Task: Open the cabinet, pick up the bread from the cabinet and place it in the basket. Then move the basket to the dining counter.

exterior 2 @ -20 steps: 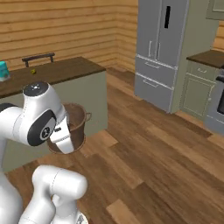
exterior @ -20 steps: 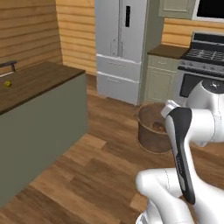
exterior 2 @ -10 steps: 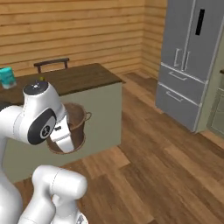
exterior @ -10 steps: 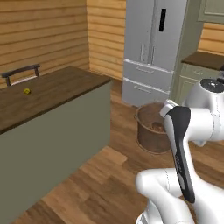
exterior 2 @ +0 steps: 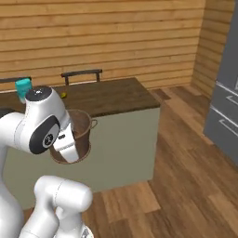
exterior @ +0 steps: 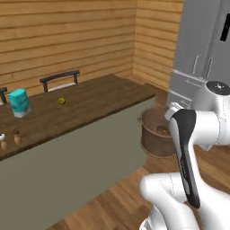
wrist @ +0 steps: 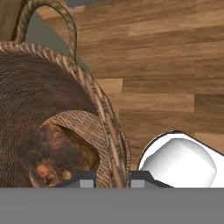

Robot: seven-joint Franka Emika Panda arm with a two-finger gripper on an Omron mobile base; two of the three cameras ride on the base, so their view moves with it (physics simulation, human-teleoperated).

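Hand view: bread (wrist: 54, 153) lies in bottom of basket (wrist: 39, 96), dark brown lump against woven wall. Gripper (wrist: 112, 178) closed on basket rim, one tip inside, one outside; loop handle (wrist: 52, 26) arches beyond. Basket held aloft above wood floor (wrist: 166, 65), just beside end of dining counter (exterior: 76, 105), near its grey-olive front. On tabletop: tiny yellow ball (exterior: 61, 101), teal box (exterior: 19, 102), well apart from basket.

A home kitchen: wood-plank walls, a steel fridge (exterior: 204, 54) and a dining counter (exterior: 85, 101).
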